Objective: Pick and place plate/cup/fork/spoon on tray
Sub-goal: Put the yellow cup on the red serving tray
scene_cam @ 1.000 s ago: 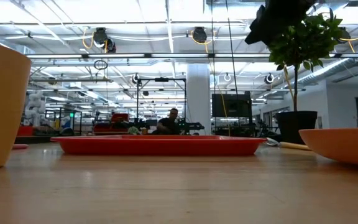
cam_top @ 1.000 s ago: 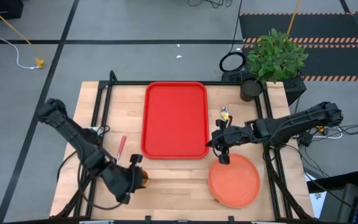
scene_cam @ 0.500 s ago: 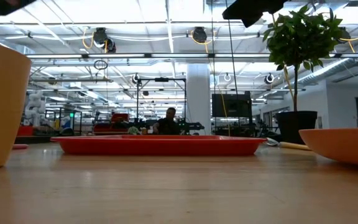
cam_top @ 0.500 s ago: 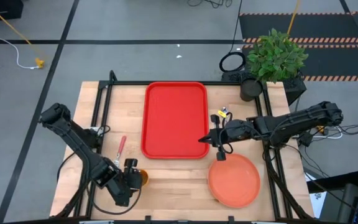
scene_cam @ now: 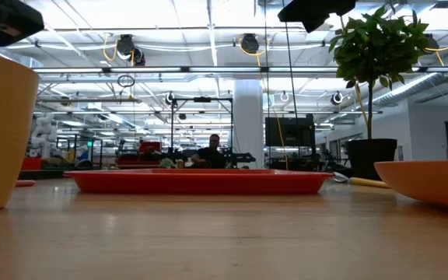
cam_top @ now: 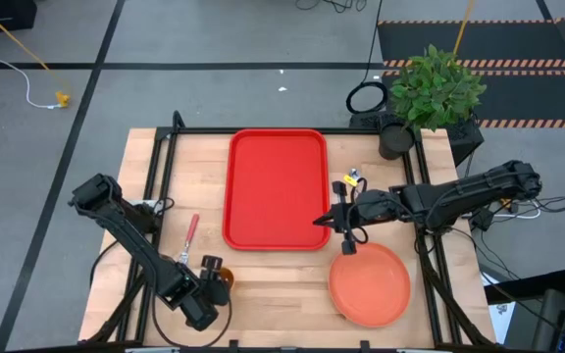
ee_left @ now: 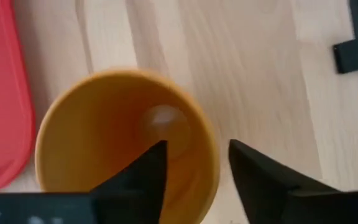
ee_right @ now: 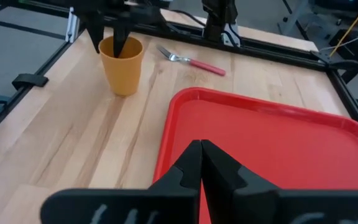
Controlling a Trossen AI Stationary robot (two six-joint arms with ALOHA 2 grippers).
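Straddling the smooth cylindrical cup's [ee_left: 126,143] rim, left hand [ee_left: 194,168]

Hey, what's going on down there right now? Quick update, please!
Left gripper open, straddling cup rim. Right gripper shut, empty, at tray corner. Plate, fork on table. Nothing blocking.

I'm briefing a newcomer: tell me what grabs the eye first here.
The bare red tray dominates the table's middle. The salmon plate lies beyond its right corner, beside the shut right tool. Near the front left, the left tool straddles the rim of the upright orange cup.
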